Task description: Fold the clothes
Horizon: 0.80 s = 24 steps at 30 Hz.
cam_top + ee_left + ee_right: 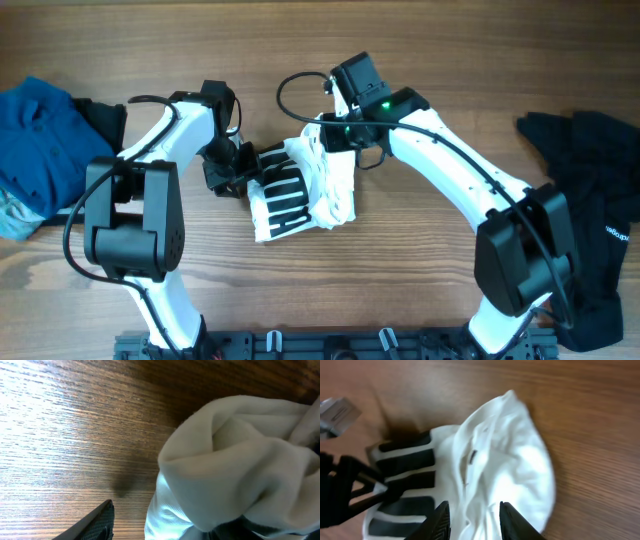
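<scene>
White T-shirt [335,185] with a black-striped print [285,192], one item, bunched into a loose bundle at the middle of the desk [430,40], well clear of every edge. Stripes face up on its left half; plain white cloth is heaped over the right half, with a small dark mark, probably the neck tag [472,454], in the folds. Left hand [248,170]: at the striped side of the bundle, jaws part-open; its one visible finger [97,521] has bare wood between it and the cloth, the other is hidden behind the cloth, and no grip shows. Right hand [474,510]: above the far side of the bundle, fingers a narrow gap apart, white cloth below them, nothing pinched. Step, as judged: mid-fold, with the bundle gathered but lumpy and uneven, so the task looks far from finished. Next move would call for the right hand to drop onto a loose white edge and close, while the left steadies the striped side. Also present: blue garment [35,140] heaped at the left edge; black garment [590,190] at the right edge, both well apart from the shirt. Possible hindrance: black cable [285,95] looping off the right arm close above the bundle, and both arms crowding one small heap.
</scene>
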Each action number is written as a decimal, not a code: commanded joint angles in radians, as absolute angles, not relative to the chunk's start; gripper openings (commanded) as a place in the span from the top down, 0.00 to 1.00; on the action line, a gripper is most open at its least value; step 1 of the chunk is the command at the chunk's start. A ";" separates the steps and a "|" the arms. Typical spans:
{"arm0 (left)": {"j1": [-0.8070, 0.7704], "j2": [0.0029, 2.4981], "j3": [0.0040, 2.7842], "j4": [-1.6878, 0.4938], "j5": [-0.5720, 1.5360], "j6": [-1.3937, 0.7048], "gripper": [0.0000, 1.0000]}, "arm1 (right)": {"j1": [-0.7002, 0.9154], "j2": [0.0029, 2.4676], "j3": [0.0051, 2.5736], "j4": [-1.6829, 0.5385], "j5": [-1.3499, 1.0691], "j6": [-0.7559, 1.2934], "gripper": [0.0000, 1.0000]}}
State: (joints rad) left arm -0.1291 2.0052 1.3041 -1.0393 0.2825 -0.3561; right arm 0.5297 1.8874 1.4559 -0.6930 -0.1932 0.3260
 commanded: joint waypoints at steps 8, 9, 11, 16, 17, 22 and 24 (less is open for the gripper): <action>-0.138 2.029 1.269 -1.028 0.235 -0.348 0.43 | 0.557 2.056 1.462 -0.653 -0.295 0.291 0.84; -0.138 2.029 1.269 -1.028 0.235 -0.348 0.43 | 0.557 2.063 1.462 -0.661 -0.295 0.292 0.90; -0.138 2.029 1.269 -1.028 0.235 -0.348 0.43 | 0.557 2.065 1.462 -0.722 -0.292 0.292 0.96; -0.138 2.029 1.269 -1.028 0.235 -0.348 0.43 | 0.522 1.992 1.462 -1.129 0.145 0.748 0.96; -0.138 2.029 1.269 -1.028 0.235 -0.348 0.43 | 0.517 1.978 1.462 -1.130 0.148 0.705 0.95; -0.138 2.029 1.269 -1.028 0.235 -0.347 0.43 | 0.517 1.964 1.462 -1.135 0.050 0.548 0.85; -0.137 2.029 1.269 -1.028 0.234 -0.347 0.43 | 0.518 1.943 1.462 -1.142 -0.015 0.505 0.87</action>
State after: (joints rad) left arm -0.1329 2.0045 1.2995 -1.0306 0.2943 -0.3557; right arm 0.5144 1.9862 1.4612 -1.1301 0.0422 0.5774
